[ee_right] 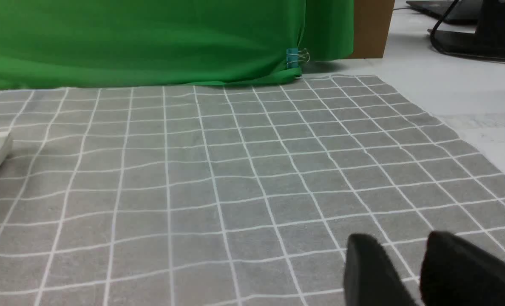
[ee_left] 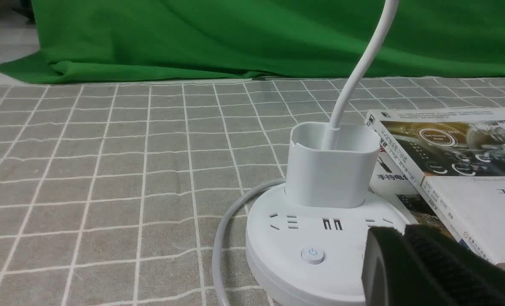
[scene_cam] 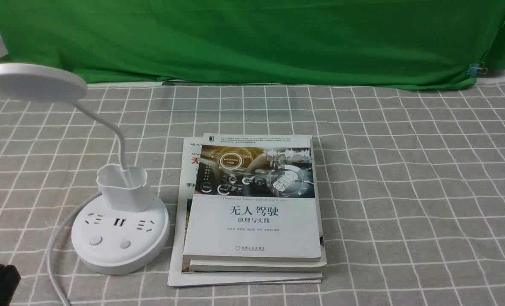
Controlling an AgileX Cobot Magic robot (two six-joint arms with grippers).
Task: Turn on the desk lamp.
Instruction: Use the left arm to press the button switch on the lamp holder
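The white desk lamp stands at the front left. Its flat disc head [scene_cam: 31, 80] hangs over the left side, and a thin neck [scene_cam: 108, 123] drops into a small cup [scene_cam: 123, 189]. The round base [scene_cam: 148, 250] has sockets and two buttons [scene_cam: 95, 241]. My left gripper [scene_cam: 1, 272] shows at the lower left corner, apart from the base. In the left wrist view it [ee_left: 399, 231] is shut and empty, in front of the base [ee_left: 278, 238]; one button [ee_left: 312, 255] shows, the other is hidden. My right gripper [ee_right: 399, 244] is open and empty, low over the cloth.
A stack of books [scene_cam: 252, 221] lies right beside the lamp base; it also shows in the left wrist view [ee_left: 469, 187]. The lamp's white cable [scene_cam: 59, 242] curves off the front left. A grey checked cloth [scene_cam: 405, 191] covers the table; a green backdrop [scene_cam: 252, 38] hangs behind.
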